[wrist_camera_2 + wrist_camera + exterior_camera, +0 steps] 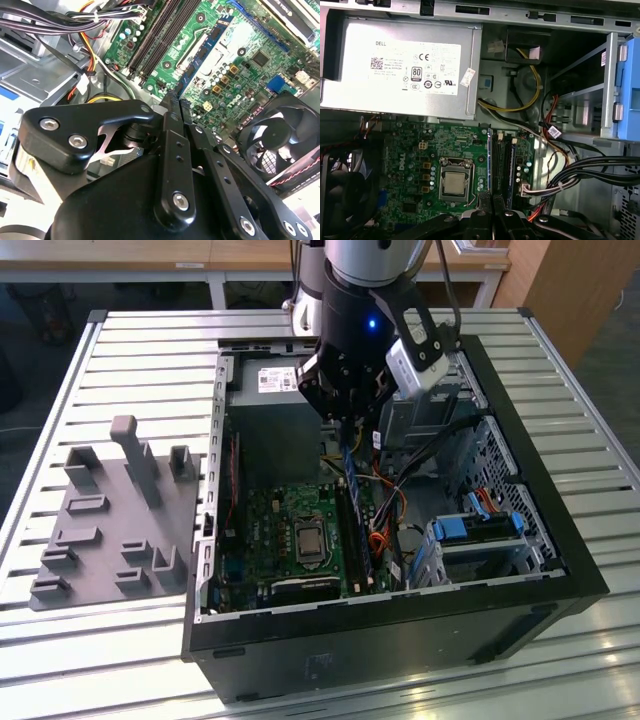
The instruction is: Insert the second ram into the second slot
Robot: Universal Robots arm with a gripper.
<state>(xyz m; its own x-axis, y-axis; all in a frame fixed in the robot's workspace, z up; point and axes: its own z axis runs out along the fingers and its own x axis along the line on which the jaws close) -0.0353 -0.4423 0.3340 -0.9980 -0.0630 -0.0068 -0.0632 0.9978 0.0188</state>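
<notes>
My gripper (343,430) hangs over the open computer case (400,630), shut on the second ram (349,475), a thin blue stick pointing down toward the motherboard. In the second wrist view the fingertips (172,107) pinch the stick (207,47), which runs out over the green board with its dark chips showing. The first wrist view shows the stick (490,160) edge-on, above the dark memory slots (502,160) beside the processor socket (455,182). Another blue stick (511,170) appears to sit in a slot further from the socket. I cannot tell whether the held stick touches a slot.
The grey power supply (400,65) fills the case end behind the slots. Bundled cables (570,175) and a blue-tabbed drive bay (480,530) crowd the side away from the socket. A black fan (280,135) sits at the board's edge. A grey fixture tray (110,520) lies outside the case.
</notes>
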